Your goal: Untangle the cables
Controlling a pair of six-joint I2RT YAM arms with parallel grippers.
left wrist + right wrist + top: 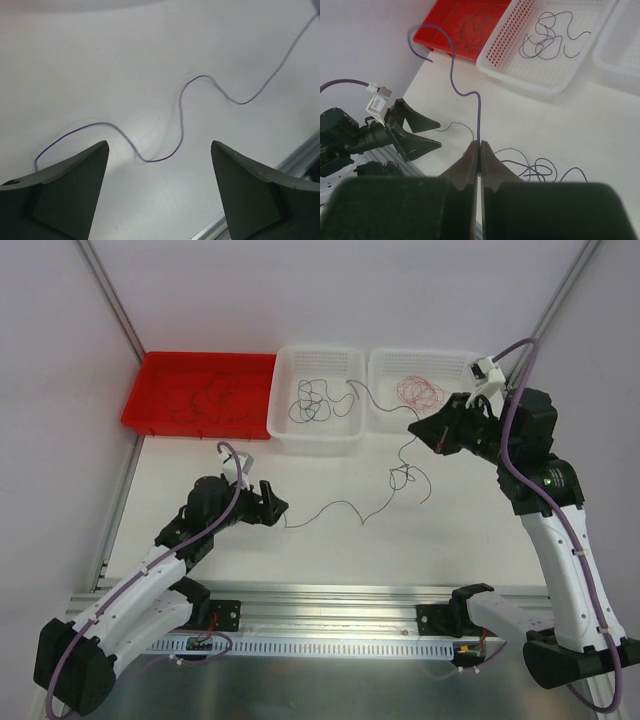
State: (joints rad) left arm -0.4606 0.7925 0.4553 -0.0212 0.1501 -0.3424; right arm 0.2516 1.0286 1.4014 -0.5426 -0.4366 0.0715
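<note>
Our right gripper (479,149) pinches the limp, featherlight purple cable (453,75); left gripper (159,145) spread, we'd take its end nearest the left edge.

- The left arm (150,580) is lying low over the table (330,550), reaching from its near-left base forward and to the right.
- The left tool (272,502) is pointing right, its two fingers (75,175) standing wide apart with nothing between them.
- The right arm (565,540) is standing steeply above its near-right base, bending at the elbow towards the left.
- The right tool (416,429) is hanging above the table, pointing left, its fingers (465,170) pressing together on a dark purple cable (479,120).
</note>
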